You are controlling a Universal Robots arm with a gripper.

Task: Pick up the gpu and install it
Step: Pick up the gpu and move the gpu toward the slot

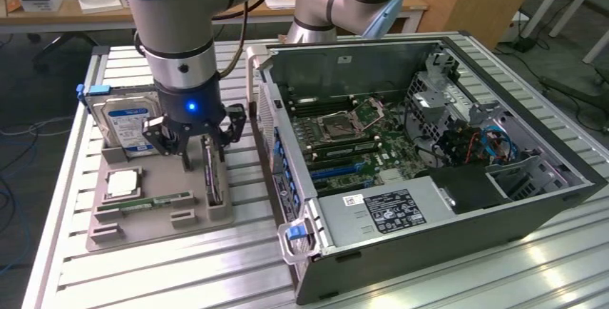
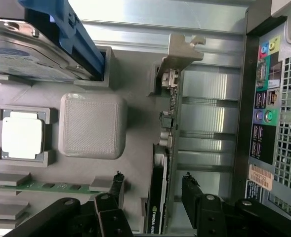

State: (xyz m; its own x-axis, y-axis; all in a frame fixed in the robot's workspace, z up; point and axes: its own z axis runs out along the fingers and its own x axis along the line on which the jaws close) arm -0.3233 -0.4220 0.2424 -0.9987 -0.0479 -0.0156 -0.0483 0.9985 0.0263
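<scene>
Hovering over the gpu point(image 1: 213, 180) point(image 2: 169, 123) that stands on edge in the tray point(image 1: 176, 184) point(image 2: 135, 89), your gripper point(image 1: 211, 155) point(image 2: 152, 178) is released, one finger on each side of it.

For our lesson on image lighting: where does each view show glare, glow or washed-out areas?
Exterior view: glare streaks the table slats near the computer case; a blue light glows just above the gripper. Wrist view: the slats beside the gpu flare white, and the processor chip looks washed out pale.
</scene>
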